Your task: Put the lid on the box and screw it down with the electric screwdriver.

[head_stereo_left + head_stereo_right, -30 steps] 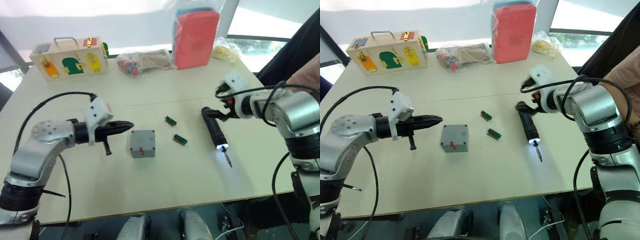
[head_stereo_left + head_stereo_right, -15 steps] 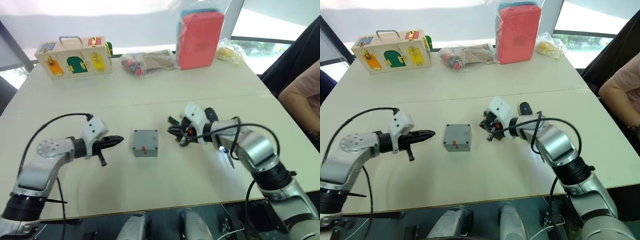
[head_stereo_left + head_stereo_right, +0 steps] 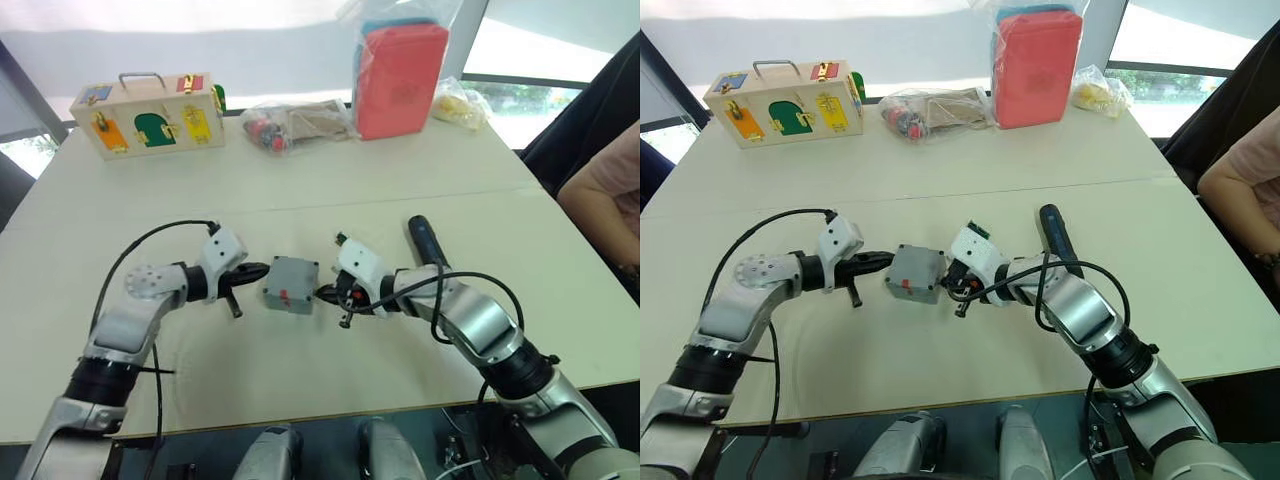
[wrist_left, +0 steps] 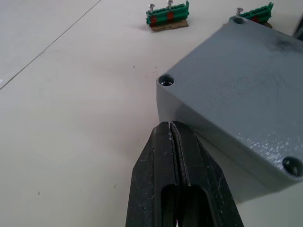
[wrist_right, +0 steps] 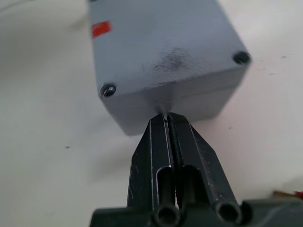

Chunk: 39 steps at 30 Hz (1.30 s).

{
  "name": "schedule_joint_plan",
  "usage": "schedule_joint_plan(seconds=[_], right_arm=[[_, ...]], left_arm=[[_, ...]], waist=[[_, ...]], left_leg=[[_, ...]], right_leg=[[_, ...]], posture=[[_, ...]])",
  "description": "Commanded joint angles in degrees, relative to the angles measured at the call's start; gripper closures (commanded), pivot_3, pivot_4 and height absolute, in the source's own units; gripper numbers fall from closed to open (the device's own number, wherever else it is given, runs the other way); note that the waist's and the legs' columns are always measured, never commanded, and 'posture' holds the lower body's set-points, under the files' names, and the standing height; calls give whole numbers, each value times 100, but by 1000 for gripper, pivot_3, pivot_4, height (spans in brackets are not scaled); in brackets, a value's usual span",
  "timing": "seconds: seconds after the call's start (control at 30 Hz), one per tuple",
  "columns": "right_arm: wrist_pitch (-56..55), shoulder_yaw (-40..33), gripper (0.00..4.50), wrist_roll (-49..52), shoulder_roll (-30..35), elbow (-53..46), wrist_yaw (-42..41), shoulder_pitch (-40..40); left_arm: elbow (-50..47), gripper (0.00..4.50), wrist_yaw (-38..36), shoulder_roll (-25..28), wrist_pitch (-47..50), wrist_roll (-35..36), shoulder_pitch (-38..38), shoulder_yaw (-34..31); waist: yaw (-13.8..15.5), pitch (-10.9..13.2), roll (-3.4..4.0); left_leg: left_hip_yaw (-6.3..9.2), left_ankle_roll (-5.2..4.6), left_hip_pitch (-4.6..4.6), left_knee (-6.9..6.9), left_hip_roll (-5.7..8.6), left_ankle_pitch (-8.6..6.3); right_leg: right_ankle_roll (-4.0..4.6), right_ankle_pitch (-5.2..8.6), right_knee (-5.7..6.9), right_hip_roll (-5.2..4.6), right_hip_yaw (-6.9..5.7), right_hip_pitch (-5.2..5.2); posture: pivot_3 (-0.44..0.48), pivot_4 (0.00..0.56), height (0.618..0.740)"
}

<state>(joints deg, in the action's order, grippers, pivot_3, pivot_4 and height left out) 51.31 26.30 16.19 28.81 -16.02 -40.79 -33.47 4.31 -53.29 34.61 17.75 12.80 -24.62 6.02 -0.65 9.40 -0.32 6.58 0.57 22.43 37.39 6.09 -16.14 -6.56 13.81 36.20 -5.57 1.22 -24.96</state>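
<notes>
Sitting near the middle of the pale table (image 3: 200,200), the box (image 3: 291,285) is a small grey cube with its lid (image 4: 246,71) already on top, a recessed screw hole at each corner and a small red mark on its near side. The left gripper (image 3: 262,270) points at its left side and the right gripper (image 3: 322,294) at its right side, so the box lies squeezed between the two tips; both pairs of black fingers are pressed together with nothing between them. The left wrist view shows the tip right against the box's lower edge below a corner hole, and beyond it two green terminal blocks (image 4: 168,14) with upright screws, which the head views barely show because the right arm covers that patch. The right wrist view shows the red mark (image 5: 101,29), a dark smudge on the lid, and the tip meeting the box's edge, probably touching, though the contact itself is too close to judge. The electric screwdriver (image 3: 425,240) lies on the table just beyond the right arm, partly hidden behind it. Along the far edge stand a wooden box with coloured doors (image 3: 148,113), a clear bag of small parts (image 3: 295,123), a red pack in plastic (image 3: 397,75) and a yellowish bag (image 3: 458,100). A person's arm (image 3: 598,195) shows at the right edge.
</notes>
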Motion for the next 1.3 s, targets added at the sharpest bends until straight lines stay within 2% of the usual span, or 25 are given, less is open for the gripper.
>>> schedule_joint_plan(seconds=[0.03, 0.3, 0.4, 0.67, 0.87, 1.0, 1.3], right_arm=[[127, -46, 4475, 56, -80, -333, -51, -86], [15, -314, 4475, -218, 562, -275, -274, -493], [-217, -569, 4475, -289, 463, 226, -176, -742], [-1174, -520, 4475, -689, -164, 1614, -105, -1046], [-1490, -651, 4475, -614, -739, 2200, -203, -1105], [-1531, -520, 4475, -694, -874, 2295, -323, -1021], [-1151, -417, 4475, -525, -757, 1637, -797, -663]], left_arm=[[182, 4500, 1, -102, -297, -140, -216, 44], [391, 4500, -335, 302, -516, -270, -153, -73], [63, 4500, -663, 626, -371, -86, 126, -154], [-1289, 4500, -1210, 1321, 411, 583, 1064, -468], [-1545, 4500, -1017, 1183, 596, 635, 1122, -394], [-1486, 4500, -864, 1042, 524, 544, 1054, -363], [-1170, 4500, -717, 900, 413, 351, 773, -262]], waist=[[-4, 0, 0], [-9, 0, 0], [-39, 0, 0], [-39, 0, -1], [-18, 0, 1], [-23, 0, 1], [-35, 0, 1]], left_leg=[[0, 0, 0, 0, -1, 0], [-1, 0, 0, 0, 0, 0], [-2, 0, 0, -1, -2, 0], [-5, 0, 2, -7, -5, 0], [-5, 1, 1, -6, -4, 0], [-5, 1, 1, -6, -3, 0], [-6, 2, 1, -6, -3, 1]], right_leg=[[0, 0, 0, 0, 0, -1], [0, 0, 1, 0, 1, -3], [0, 0, 1, 1, 2, -5], [0, 0, 2, -1, 7, -10], [1, 0, 5, 2, 5, -9], [1, 0, 5, 2, 5, -10], [1, 0, 7, 3, 6, -13]], posture=[[0, 150, 740], [0, 150, 740], [0, 150, 740], [0, 150, 740], [0, 150, 740], [0, 150, 740], [0, 150, 740]])
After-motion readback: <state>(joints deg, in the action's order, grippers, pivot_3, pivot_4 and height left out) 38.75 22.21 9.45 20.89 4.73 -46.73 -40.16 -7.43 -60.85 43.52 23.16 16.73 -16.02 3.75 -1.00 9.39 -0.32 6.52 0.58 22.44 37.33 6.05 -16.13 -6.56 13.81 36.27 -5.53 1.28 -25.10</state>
